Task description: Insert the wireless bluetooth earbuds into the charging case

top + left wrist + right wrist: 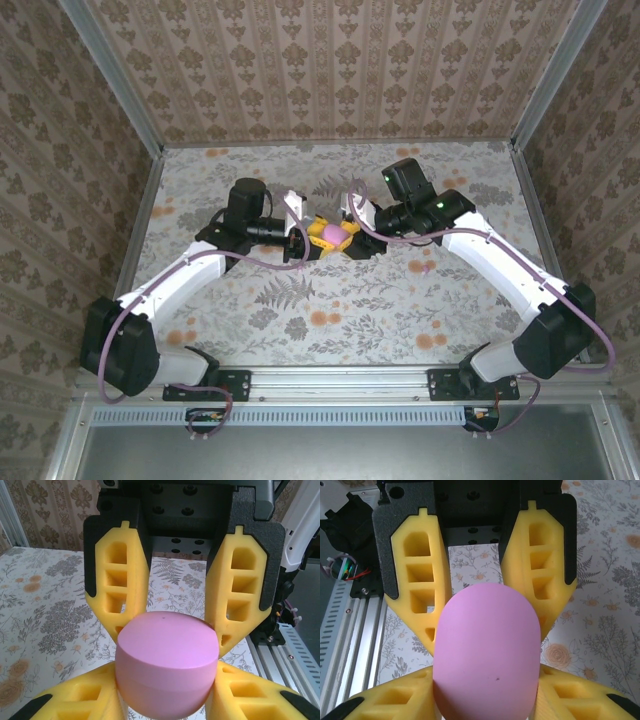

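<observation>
So the pink case (330, 233) was held up right in the middle of the table (400, 310), sandwiched between both arms. The left gripper (311, 241) had its yellow fingers pinched onto the case from one end and the right gripper (351, 231) was clamped on from the opposite end, so neither arm was really nearer, it sat dead between them. The long axis seemed to run along the line from one gripper to the other, pointing into each set of jaws. From the left wrist view the seam looked closed, so I'd guess the lid needs popping open first.
</observation>
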